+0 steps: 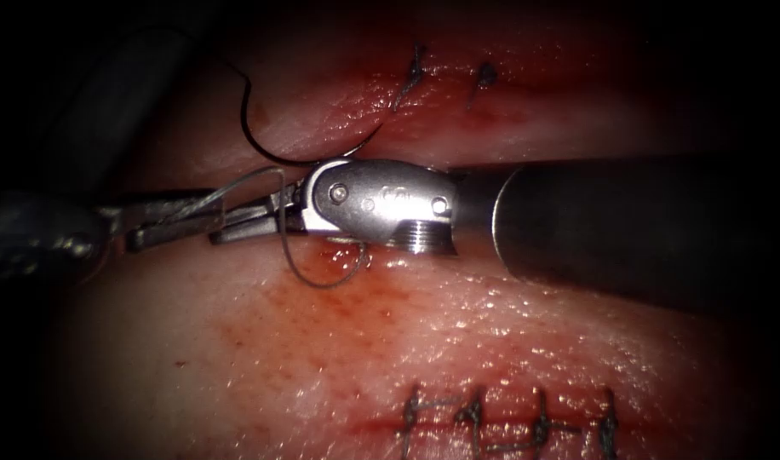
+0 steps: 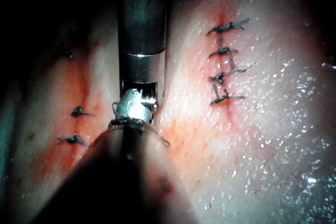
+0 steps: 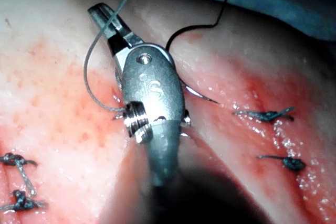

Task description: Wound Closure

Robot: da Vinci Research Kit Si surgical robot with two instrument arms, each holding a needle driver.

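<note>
The tissue (image 1: 237, 375) carries a cut that runs behind the right tool's wrist (image 1: 381, 204). The dark curved needle (image 1: 275, 155) lies free on the tissue just beyond that wrist, held by neither tool; its thin tip (image 3: 210, 99) rests on the surface. Black thread trails up from its tail. A grey thread (image 1: 301, 274) loops across the right gripper (image 1: 254, 220), which points left with its jaws slightly apart, as it also stands in the right wrist view (image 3: 107, 19). The left gripper (image 1: 173, 220) meets it tip to tip and pinches the grey thread.
Two knotted stitches (image 1: 415, 72) with cut ends sit on the cut; a row of several finished stitches (image 1: 509, 422) lies nearer. Red fluid (image 1: 343, 255) pools under the right wrist. The right tool's thick shaft (image 1: 628, 221) lies between the cut and the nearer row.
</note>
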